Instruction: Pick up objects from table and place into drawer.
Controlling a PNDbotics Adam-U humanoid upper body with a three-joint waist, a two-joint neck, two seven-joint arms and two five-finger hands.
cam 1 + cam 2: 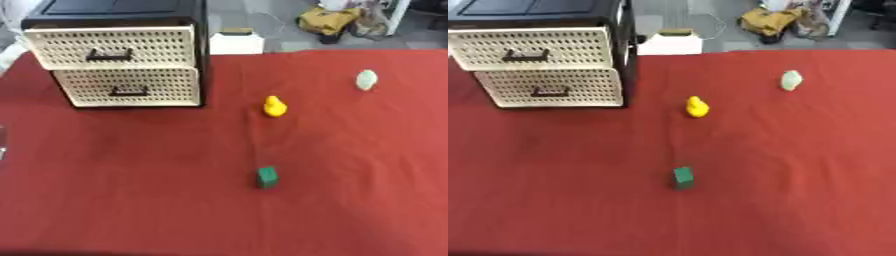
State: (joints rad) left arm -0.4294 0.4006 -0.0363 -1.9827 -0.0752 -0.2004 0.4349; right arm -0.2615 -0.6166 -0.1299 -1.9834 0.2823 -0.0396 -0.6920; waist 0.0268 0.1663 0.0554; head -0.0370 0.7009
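Observation:
A black cabinet with two cream perforated drawers [118, 65] stands at the far left of the red table; the upper drawer [112, 46] juts out slightly past the lower one [128, 86]. A small yellow duck [275, 106] sits near the middle of the table. A green block [267, 177] lies nearer to me, in front of the duck. A pale green rounded object [366, 79] rests at the far right. Neither of my hands shows in either view.
The red cloth [131, 200] covers the whole table. Past the far edge stand a white box [236, 42] and a yellow bundle [328, 20] on the floor.

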